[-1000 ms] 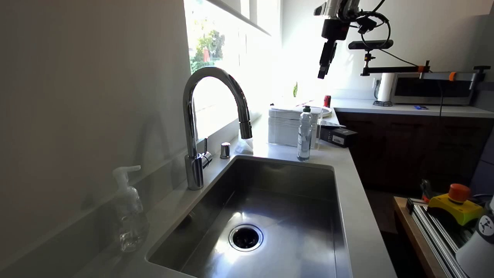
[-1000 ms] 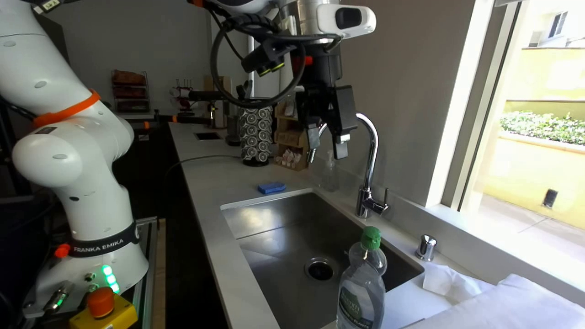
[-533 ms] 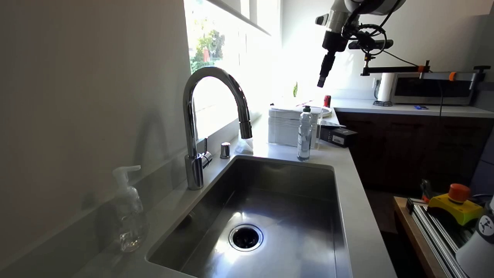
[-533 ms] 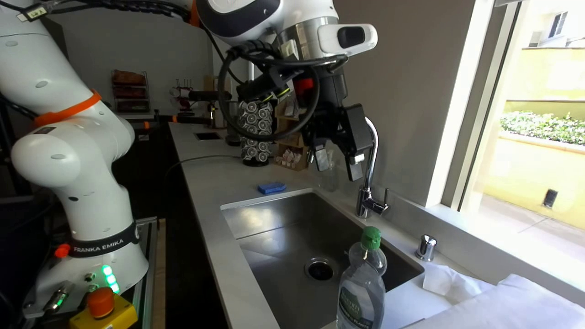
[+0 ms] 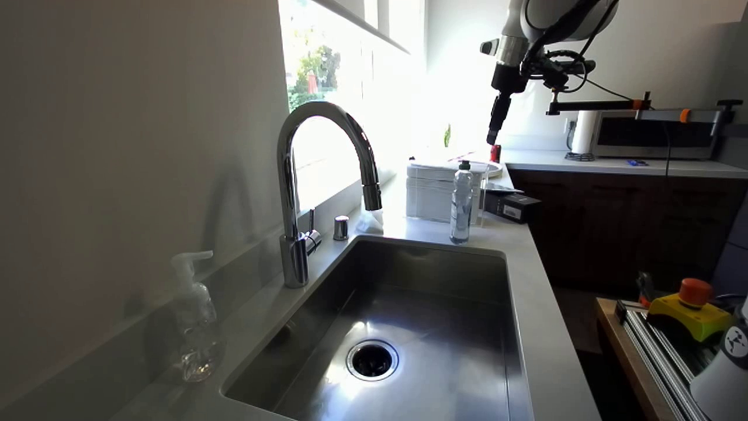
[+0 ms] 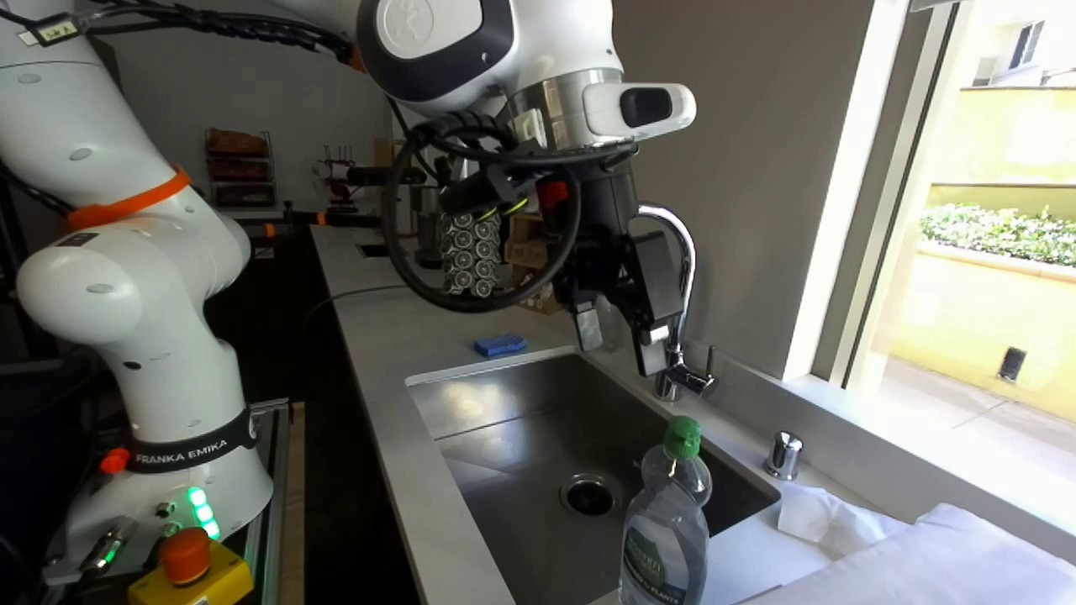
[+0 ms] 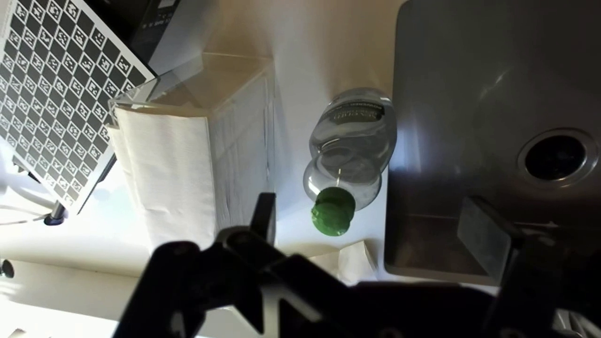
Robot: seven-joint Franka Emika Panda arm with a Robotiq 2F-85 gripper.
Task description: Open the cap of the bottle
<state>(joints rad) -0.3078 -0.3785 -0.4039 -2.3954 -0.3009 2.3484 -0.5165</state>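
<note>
The bottle (image 6: 666, 538) is clear plastic with a dark label and stands upright on the counter beside the sink's end. It also shows in an exterior view (image 5: 461, 204) and in the wrist view (image 7: 357, 136). Its green cap (image 6: 683, 437) is on the neck and shows in the wrist view (image 7: 333, 211). My gripper (image 6: 620, 340) is open and empty, pointing down, above the level of the cap and apart from it. In the wrist view the fingers (image 7: 375, 223) stand wide apart, with the cap appearing between them, nearer the left finger. Nothing of the cap is hidden.
The sink (image 5: 514, 327) lies beside the bottle, with the arched tap (image 5: 286, 193) along its wall side. A napkin holder (image 7: 164, 169) stands close to the bottle. A crumpled napkin (image 7: 357, 260), black box (image 5: 513, 207), pump bottle (image 5: 197, 333) and blue sponge (image 6: 500, 344) are on the counter.
My gripper has moved down, with its fingers staying open. The arm has come lower in both exterior views. The bottle and cap have not moved.
</note>
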